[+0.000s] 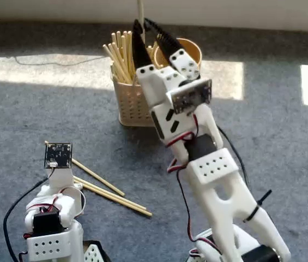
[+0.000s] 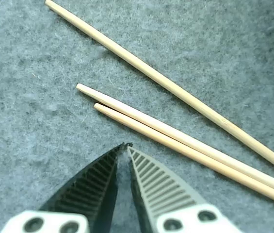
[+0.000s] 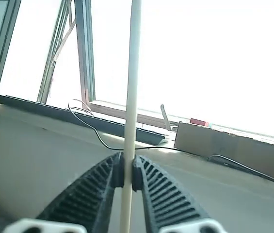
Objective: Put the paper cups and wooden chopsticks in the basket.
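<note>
My right gripper point(image 1: 142, 23) is raised over the cream basket point(image 1: 129, 106), shut on one upright wooden chopstick point(image 1: 140, 10). In the right wrist view that chopstick point(image 3: 132, 73) stands straight up between the shut fingers point(image 3: 98, 189). The basket holds several chopsticks point(image 1: 121, 54) and a paper cup point(image 1: 191, 50) stands beside it. Three chopsticks lie on the grey carpet: a pair point(image 2: 185, 145) side by side and a single one point(image 2: 166, 82) beyond them. My left gripper point(image 2: 127, 144) points down just short of the pair's ends, shut and holding nothing. The left arm point(image 1: 55, 207) sits at the lower left.
Grey carpet point(image 1: 273, 142) covers the floor, with sunlit patches behind the basket. The right arm's body point(image 1: 213, 180) stretches from the bottom edge to the basket. A dark cable point(image 1: 34, 60) runs along the back left. The loose chopsticks point(image 1: 110, 194) lie between the two arms.
</note>
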{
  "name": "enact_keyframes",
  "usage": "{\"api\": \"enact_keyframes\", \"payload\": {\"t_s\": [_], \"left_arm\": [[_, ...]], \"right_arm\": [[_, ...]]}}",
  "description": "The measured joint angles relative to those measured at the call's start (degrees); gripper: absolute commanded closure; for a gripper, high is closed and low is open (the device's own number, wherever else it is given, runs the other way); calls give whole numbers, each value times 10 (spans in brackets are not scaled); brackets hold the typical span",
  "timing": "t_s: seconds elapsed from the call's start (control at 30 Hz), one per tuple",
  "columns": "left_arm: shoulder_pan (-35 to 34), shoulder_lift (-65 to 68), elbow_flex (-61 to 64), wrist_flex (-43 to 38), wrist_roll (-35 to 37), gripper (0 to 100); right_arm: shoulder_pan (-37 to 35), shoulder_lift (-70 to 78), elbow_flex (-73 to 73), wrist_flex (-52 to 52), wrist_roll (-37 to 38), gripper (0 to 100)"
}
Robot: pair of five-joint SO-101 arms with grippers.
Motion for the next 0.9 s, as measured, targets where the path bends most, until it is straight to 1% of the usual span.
{"api": "enact_keyframes", "payload": {"t_s": [0.1,0.23,0.4,0.7,0.8,0.9], "left_arm": [[0,0,0,0,0,995],[0,0,0,0,0,995],[0,0,0,0,0,995],[0,0,0,0,0,995],[0,0,0,0,0,995],[0,0,0,0,0,995]], "right_arm": [[-2,42,-11,-10,0,993],[-2,57,3,-13,0,983],[-2,58,54,-13,0,862],[-1,37,74,-9,0,861],[-7,-25,76,52,0,861],[-18,-88,76,150,0,861]]}}
